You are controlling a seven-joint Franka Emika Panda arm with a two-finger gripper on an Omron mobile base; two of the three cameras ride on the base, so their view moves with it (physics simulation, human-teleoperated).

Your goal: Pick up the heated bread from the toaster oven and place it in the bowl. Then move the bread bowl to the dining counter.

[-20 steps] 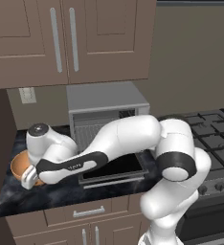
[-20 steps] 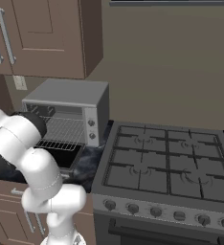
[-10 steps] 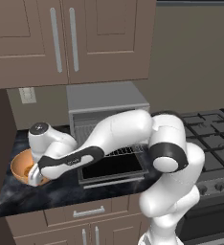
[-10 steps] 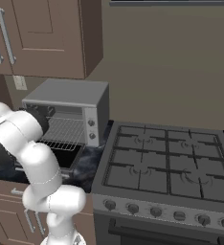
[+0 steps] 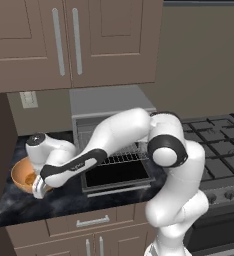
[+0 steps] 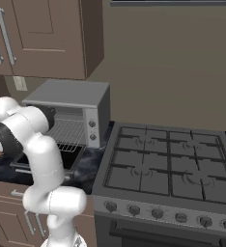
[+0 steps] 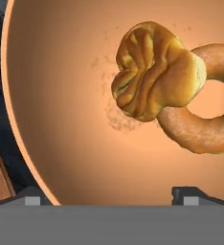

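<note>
Hand view: bread (image 7: 154, 72), lumpy and golden, lying in the bowl (image 7: 61, 95), resting against a ring doughnut (image 7: 200, 110). Gripper (image 7: 111, 195) above the bowl, jaws wide, holding nothing. Left base view: bowl (image 5: 20, 176) on the counter (image 5: 64, 200), left of the toaster oven (image 5: 111, 105), door down.

Bowl (image 7: 51, 119): you see plain orange-tan inside, with a paler rim.
Heated bread (image 7: 154, 72): golden-orange, browner in its folds.
Ring pastry (image 7: 205, 129): a lighter, even orange-brown.
Toaster oven (image 5: 111, 102): silver-grey body with a dark glass door.
Worktop (image 5: 64, 200): you have black marble with whitish veins.
Cupboards (image 5: 64, 45): grey-brown, with pale metal handles.
Stove (image 6: 163, 169): dark grey, with black grates.
Arm (image 5: 174, 150): white, with dark joints.
</note>
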